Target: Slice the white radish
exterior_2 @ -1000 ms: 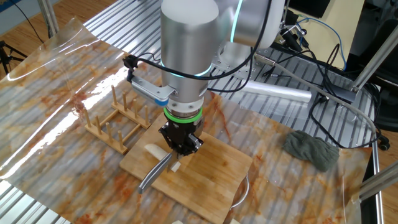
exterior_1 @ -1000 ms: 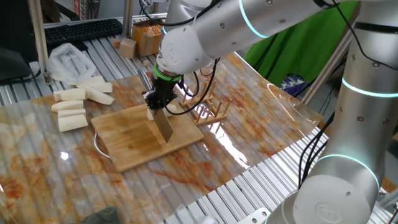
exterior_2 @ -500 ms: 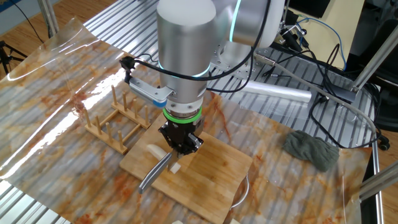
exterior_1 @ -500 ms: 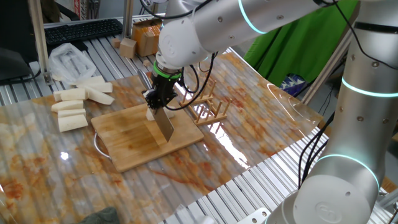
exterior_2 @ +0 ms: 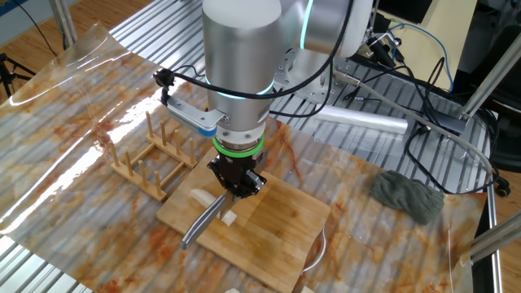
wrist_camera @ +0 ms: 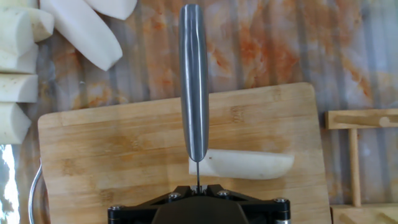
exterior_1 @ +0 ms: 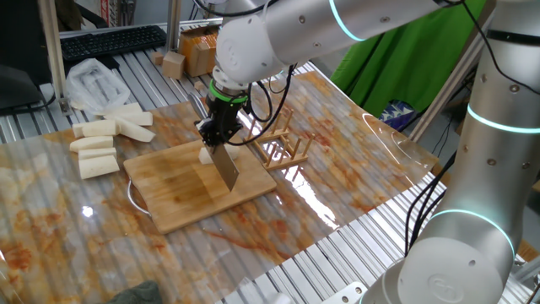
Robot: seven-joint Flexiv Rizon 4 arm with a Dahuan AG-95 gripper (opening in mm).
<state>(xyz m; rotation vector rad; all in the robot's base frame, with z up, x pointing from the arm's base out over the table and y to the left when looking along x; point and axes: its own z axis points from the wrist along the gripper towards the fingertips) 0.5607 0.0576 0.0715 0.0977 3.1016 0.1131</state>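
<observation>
The white radish point(wrist_camera: 249, 164) is a short creamy chunk lying on the wooden cutting board point(wrist_camera: 112, 149). My gripper point(wrist_camera: 198, 186) is shut on a knife point(wrist_camera: 194, 81), whose steel handle runs away from me, blade edge down, over the radish's left end. In one fixed view the gripper point(exterior_1: 218, 135) holds the knife point(exterior_1: 224, 169) beside the radish point(exterior_1: 205, 154) on the board point(exterior_1: 181, 190). In the other fixed view the gripper point(exterior_2: 236, 185) stands over the radish point(exterior_2: 201, 198), with the knife point(exterior_2: 202, 222) slanting down across it.
Several longer white radish sticks point(exterior_1: 101, 143) lie left of the board, with a translucent plastic bag point(exterior_1: 93, 80) behind them. A wooden rack point(exterior_1: 283, 152) stands right of the board. A grey cloth point(exterior_2: 411, 198) lies further off. A metal rim point(wrist_camera: 34, 186) shows under the board.
The gripper and knife have lifted slightly and shifted a little along the radish. The radish and board have not moved.
</observation>
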